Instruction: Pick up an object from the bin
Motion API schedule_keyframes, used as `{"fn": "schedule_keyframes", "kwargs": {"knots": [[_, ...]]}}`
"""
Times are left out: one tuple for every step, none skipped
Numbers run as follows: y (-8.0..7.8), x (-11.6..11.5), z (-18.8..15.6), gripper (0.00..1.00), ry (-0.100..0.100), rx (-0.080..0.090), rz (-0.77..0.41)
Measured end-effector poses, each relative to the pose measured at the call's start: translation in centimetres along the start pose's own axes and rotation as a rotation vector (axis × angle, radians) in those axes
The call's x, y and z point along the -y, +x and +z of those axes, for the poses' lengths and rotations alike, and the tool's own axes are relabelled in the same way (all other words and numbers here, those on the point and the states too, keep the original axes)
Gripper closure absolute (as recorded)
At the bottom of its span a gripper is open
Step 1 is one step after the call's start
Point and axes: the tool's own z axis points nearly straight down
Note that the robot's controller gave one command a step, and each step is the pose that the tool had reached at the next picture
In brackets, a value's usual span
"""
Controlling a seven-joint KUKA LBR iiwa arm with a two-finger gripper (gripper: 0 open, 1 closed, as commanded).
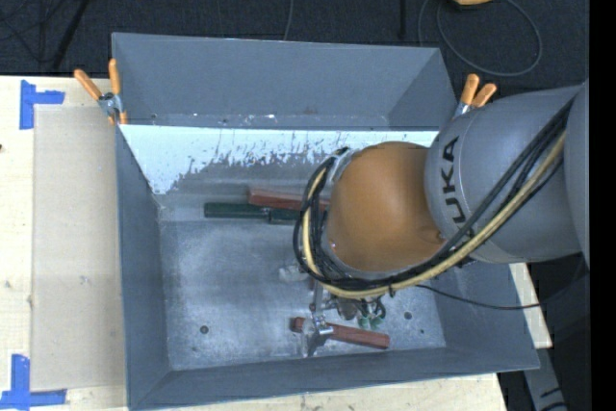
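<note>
My gripper (345, 307) hangs low near the bin's front wall, mostly hidden under the arm's orange cover. Just below it on the bin floor lies a small metal tool with a red-brown handle (358, 337), its shiny metal end pointing left. I cannot tell whether the gripper touches it. A small pale piece (289, 272) lies on the floor at the cover's left edge.
At the foot of the bin's back slope lie a dark green handle (236, 210) and a red-brown handle (279, 199), side by side and partly hidden by the arm. The arm covers the bin's right half.
</note>
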Motion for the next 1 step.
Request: {"fn": "schedule_keyframes", "kwargs": {"knots": [[0.50,7.78,1.43,0.00,0.000,0.002,-0.201]]}}
